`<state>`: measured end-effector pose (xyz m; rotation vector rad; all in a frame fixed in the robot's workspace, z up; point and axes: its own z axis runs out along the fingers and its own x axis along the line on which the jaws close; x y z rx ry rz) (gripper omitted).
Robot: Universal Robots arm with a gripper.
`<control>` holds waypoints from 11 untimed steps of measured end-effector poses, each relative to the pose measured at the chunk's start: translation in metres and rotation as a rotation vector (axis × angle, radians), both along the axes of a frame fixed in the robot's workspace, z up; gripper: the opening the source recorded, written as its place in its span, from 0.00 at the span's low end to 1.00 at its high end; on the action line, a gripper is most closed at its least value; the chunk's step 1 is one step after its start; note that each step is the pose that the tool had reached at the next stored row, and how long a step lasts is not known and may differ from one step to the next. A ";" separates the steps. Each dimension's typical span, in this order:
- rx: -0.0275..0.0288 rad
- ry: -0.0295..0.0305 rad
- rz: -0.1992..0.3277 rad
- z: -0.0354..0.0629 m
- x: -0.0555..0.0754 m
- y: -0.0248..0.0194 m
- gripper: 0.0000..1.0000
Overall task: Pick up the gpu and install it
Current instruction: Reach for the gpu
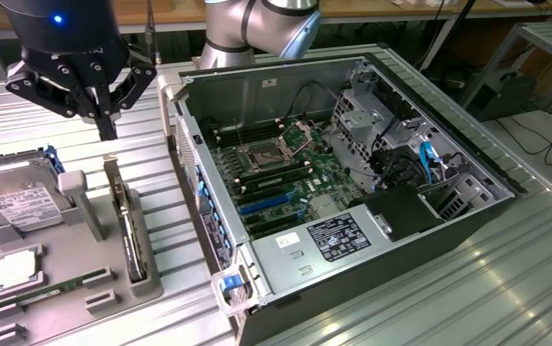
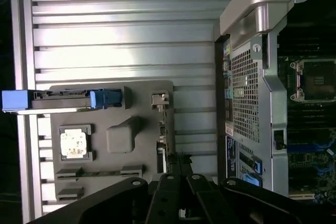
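Currently the jaws are together, tips meeting, with nothing between them. In the exterior view they hang tips-down above the ribbed metal surface (image 1: pixel 506 288), over the far end of the grey holder tray (image 1: pixel 88 252) and clear of it. The gpu (image 1: pixel 127 223) stands on its long edge in a slot of that tray, untouched, on the exterior view's left of the open computer case (image 1: pixel 256 94). The wrist view has the card edge-on, just beyond the jaw tips. Same tray also carries a hard drive (image 1: pixel 21 205) with a white label, a square processor chip (image 1: pixel 14 270) and a slim green memory stick (image 1: pixel 50 294). Case lies side-open, motherboard (image 1: pixel 286 180) exposed.
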<state>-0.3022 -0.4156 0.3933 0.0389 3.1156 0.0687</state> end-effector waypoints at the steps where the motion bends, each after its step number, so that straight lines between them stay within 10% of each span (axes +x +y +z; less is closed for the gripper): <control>1: 0.0000 0.0000 0.008 0.0000 -0.001 -0.0004 0.11; 11: 0.0000 0.0000 0.070 0.0000 -0.009 -0.0062 0.11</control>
